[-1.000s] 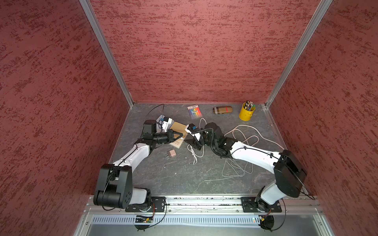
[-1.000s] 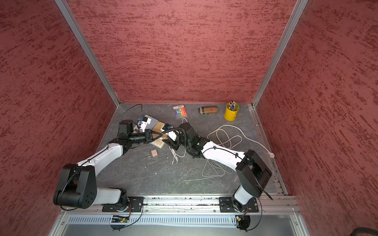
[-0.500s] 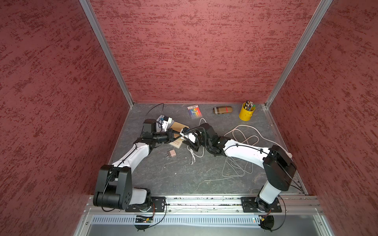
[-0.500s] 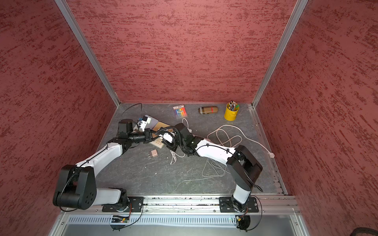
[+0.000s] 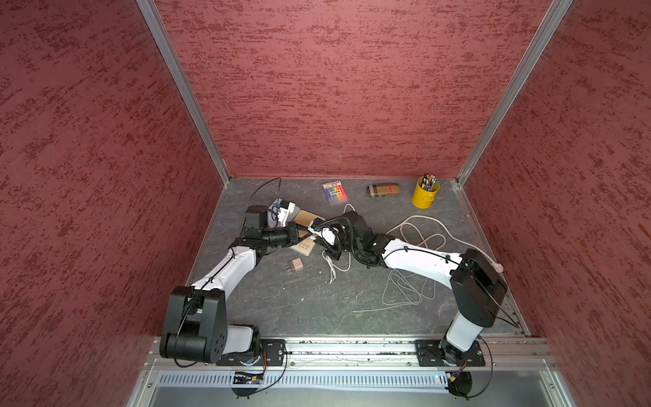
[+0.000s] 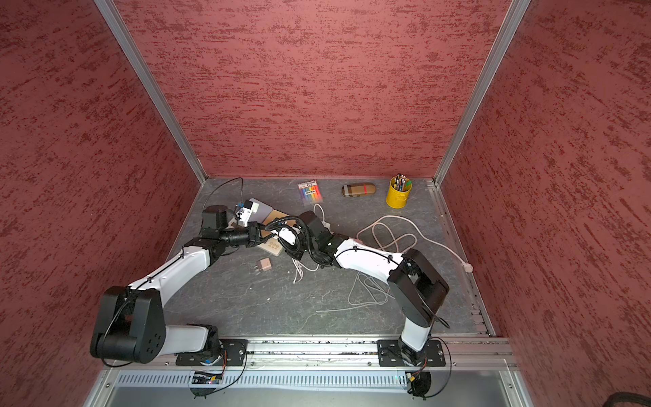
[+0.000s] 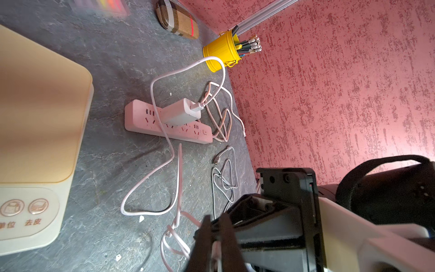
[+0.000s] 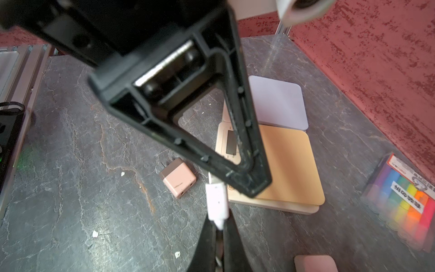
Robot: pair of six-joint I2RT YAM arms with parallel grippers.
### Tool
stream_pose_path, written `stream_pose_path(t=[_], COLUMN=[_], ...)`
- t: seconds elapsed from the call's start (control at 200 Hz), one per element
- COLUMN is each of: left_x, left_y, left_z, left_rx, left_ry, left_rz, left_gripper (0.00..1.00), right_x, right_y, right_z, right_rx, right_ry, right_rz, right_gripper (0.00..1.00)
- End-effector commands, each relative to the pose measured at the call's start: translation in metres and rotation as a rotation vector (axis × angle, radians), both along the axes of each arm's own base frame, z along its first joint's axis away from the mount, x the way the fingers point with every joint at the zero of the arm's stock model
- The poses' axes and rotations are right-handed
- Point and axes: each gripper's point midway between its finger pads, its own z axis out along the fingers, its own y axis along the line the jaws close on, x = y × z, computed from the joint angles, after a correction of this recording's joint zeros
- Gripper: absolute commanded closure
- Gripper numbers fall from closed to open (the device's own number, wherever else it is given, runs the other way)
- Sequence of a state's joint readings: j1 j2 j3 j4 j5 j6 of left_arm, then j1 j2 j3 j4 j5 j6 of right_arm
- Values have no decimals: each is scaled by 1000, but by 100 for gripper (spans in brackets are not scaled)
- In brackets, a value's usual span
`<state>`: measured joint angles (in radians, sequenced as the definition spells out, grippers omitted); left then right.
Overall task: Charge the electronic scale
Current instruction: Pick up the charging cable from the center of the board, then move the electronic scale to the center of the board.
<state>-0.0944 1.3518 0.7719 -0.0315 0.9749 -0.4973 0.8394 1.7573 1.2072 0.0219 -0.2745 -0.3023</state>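
Observation:
The electronic scale (image 5: 307, 221), tan top on a cream body, lies at the back left of the floor; it also fills the edge of the left wrist view (image 7: 35, 117). In the right wrist view my right gripper (image 8: 217, 223) is shut on the white cable plug (image 8: 217, 200), just off the scale's (image 8: 287, 164) front edge. My left gripper (image 8: 249, 183) reaches over that same plug end. Its own fingers (image 7: 207, 235) stand a little apart with the cable between them. In both top views the two grippers (image 5: 310, 240) (image 5: 322, 247) meet beside the scale. The cable (image 7: 174, 150) runs back to a charger (image 7: 181, 113) in a pink power strip (image 7: 146, 122).
A loose pink adapter (image 5: 295, 265) lies in front of the scale. A second scale with a pale top (image 8: 277, 103) sits behind it. A marker pack (image 5: 334, 190), plaid case (image 5: 383, 189) and yellow pen cup (image 5: 425, 193) line the back wall. Cord loops (image 5: 419, 232) lie at the right.
My right arm has swung left up to the left gripper, and its jaws have shut on the plug. The left arm has stayed beside the scale.

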Motion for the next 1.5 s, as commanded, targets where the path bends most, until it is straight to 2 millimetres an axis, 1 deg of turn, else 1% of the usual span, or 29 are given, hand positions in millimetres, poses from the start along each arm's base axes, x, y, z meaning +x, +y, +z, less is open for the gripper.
stream_pose_path(t=[0.0, 0.035, 0.07, 0.15, 0.235, 0.336, 0.461, 0.526, 0.626, 0.756, 0.801, 0.962, 1.037, 1.112, 1.187, 1.267, 1.367, 1.498], left_x=[8, 13, 20, 40, 62, 88, 119, 133, 153, 176, 182, 201, 208, 212, 207, 195, 178, 154], left_y=[12, 18, 25, 42, 51, 50, 36, 27, 21, 21, 19, 9, 11, 13, 16, 19, 25, 35], left_z=[0, -4, -9, -20, -31, -46, -64, -73, -92, -121, -126, -130, -140, -153, -165, -168, -167, -164], left_rx=[92, 125, 158, 220, 278, 332, 408, 446, 520, 598, 607, 679, 742, 733, 733, 729, 729, 712], left_ry=[-52, -52, -42, -8, 9, 28, 47, 43, 42, 60, 55, -30, -42, -12, 50, 100, 136, 162], left_rz=[49, 66, 90, 137, 162, 169, 146, 127, 115, 111, 97, 60, 57, 48, 43, 42, 65, 106], left_gripper=[53, 49, 47, 46, 46, 46, 46, 46, 46, 46, 46, 46, 45, 44, 44, 44, 45, 46], right_x=[11, 12, 14, 16, 20, 28, 35, 37, 36, 31, 29, 24, 23, 21, 21, 21, 18, 6], right_y=[6, 6, 6, 7, 6, 1, -10, -16, -22, -28, -29, -32, -32, -31, -29, -30, -31, -30], right_z=[-7, -17, -30, -58, -84, -111, -138, -147, -154, -161, -164, -173, -175, -175, -171, -167, -165, -165], right_rx=[-1, -15, -30, -60, -101, -172, -268, -293, -297, -303, -310, -332, -341, -346, -350, -355, -362, -386], right_ry=[65, 108, 153, 256, 325, 363, 389, 399, 426, 462, 473, 496, 503, 508, 507, 496, 493, 507], right_rz=[-67, -91, -116, -171, -232, -305, -379, -409, -422, -414, -408, -403, -400, -383, -368, -366, -346, -269], right_gripper=[100, 100, 100, 100, 100, 100, 100, 100, 100, 100, 100, 100, 100, 100, 100, 100, 100, 100])
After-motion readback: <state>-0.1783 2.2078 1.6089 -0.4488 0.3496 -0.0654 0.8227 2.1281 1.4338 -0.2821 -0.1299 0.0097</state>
